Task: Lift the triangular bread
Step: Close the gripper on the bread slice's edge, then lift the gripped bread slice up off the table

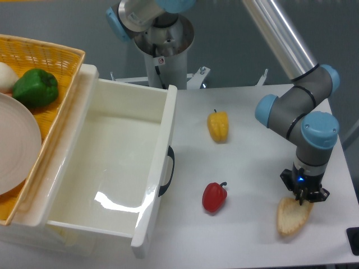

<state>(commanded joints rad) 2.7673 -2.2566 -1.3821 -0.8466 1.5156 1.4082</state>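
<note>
Robot lab, arm mount (pixel 164 42), white table (pixel 252 140), toy yellow pepper (pixel 218 125)

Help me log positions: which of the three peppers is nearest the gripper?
The red pepper, on the table left of the gripper. The yellow pepper lies farther back; the green pepper sits in the basket.
</note>
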